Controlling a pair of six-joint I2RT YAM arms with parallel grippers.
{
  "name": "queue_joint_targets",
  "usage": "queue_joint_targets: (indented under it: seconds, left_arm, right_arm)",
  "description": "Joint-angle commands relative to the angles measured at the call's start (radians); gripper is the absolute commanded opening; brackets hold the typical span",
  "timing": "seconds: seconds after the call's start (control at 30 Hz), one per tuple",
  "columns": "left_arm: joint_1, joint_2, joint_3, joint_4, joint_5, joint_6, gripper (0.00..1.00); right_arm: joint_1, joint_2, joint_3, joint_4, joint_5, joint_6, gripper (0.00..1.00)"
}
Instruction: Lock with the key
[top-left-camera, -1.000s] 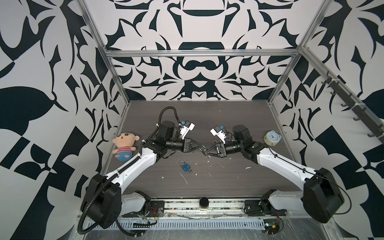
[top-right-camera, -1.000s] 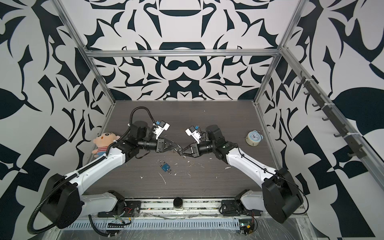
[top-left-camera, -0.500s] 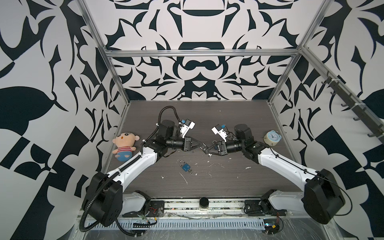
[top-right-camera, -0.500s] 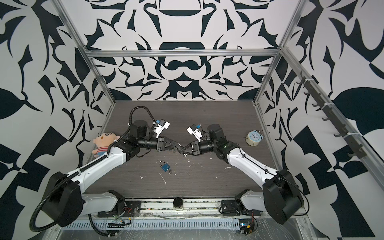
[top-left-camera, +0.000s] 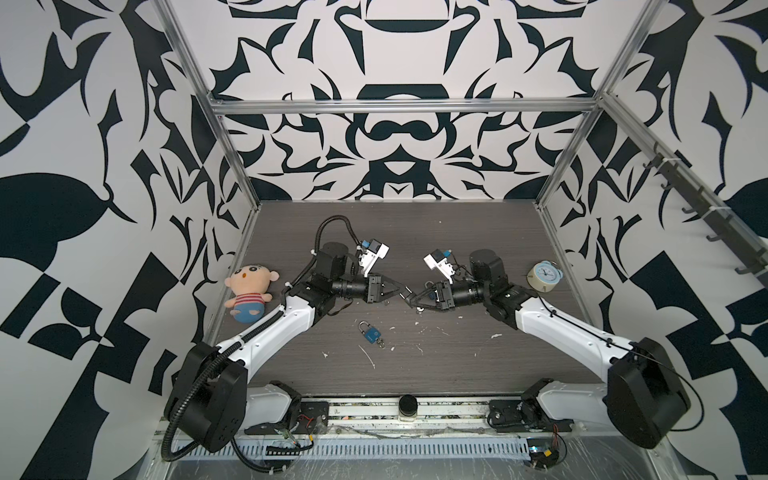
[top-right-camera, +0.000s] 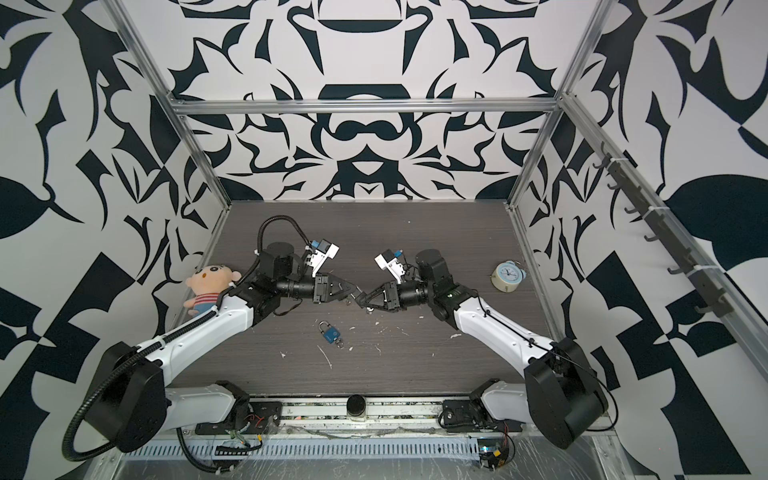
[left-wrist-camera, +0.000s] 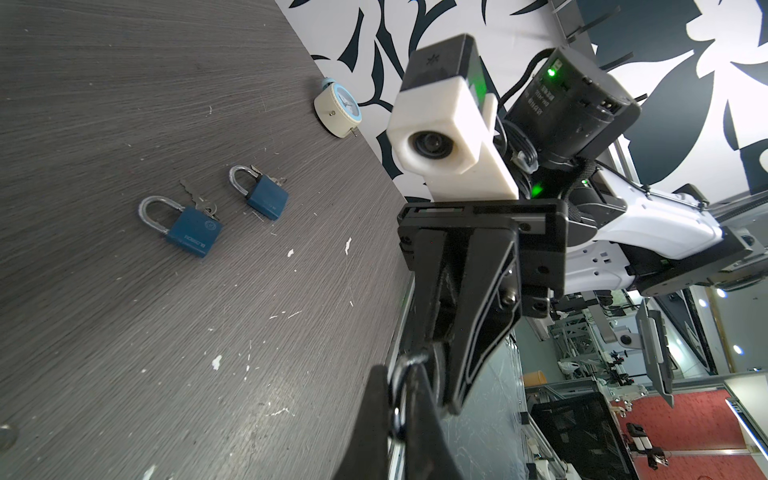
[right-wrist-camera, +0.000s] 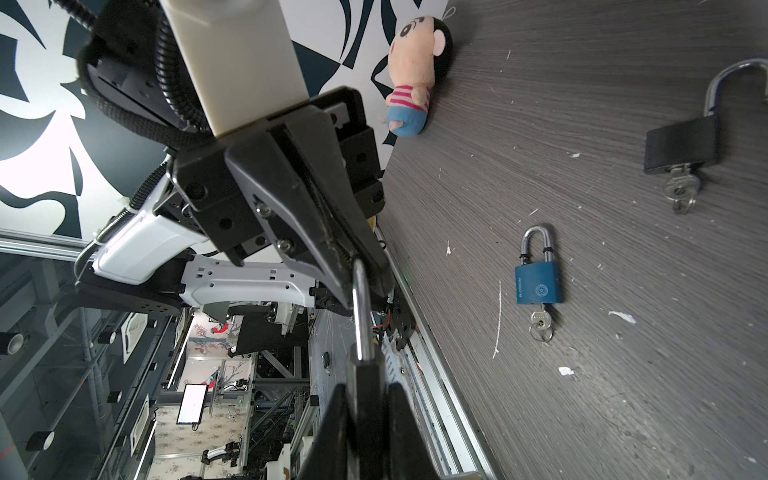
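— Where the desk (top-left-camera: 457, 365) runs out on the left, what lies there?
— A plush doll (top-left-camera: 249, 293), well apart from the work. Further right, toward the front edge, a blue padlock (top-left-camera: 371, 333) lies flat, shackle closed, a key (right-wrist-camera: 540, 320) with its ring in the base.
— Then the left gripper (top-left-camera: 401, 291)?
— Yes, raised over mid-desk, jaws pressed together on the steel shackle of a held padlock (right-wrist-camera: 360, 307).
— And that padlock's body?
— Clamped in the right gripper (top-left-camera: 412, 300), which meets the left one almost tip to tip. Whether a key sits in the held padlock I cannot tell.
— Anything else on the desk?
— The wrist views show a second padlock (left-wrist-camera: 266, 199) near the blue one, one shackle end free, keys at its base. In both top views I cannot make it out.
— Far right?
— A small alarm clock (top-left-camera: 544, 279) near the desk's right edge.
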Motion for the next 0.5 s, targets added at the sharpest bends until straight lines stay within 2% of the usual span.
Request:
queue_joint_targets:
  seconds: [0.0, 0.47]
  left_arm:
    - [-0.013, 0.029, -0.038, -0.06, -0.035, 0.036, 0.0]
    - [-0.029, 0.028, -0.057, -0.034, -0.024, 0.015, 0.0]
  right_arm:
    - [0.003, -0.049, 0.048, 0.21, -0.043, 0.05, 0.0]
    - [0.001, -0.031, 0.062, 0.258, -0.038, 0.084, 0.0]
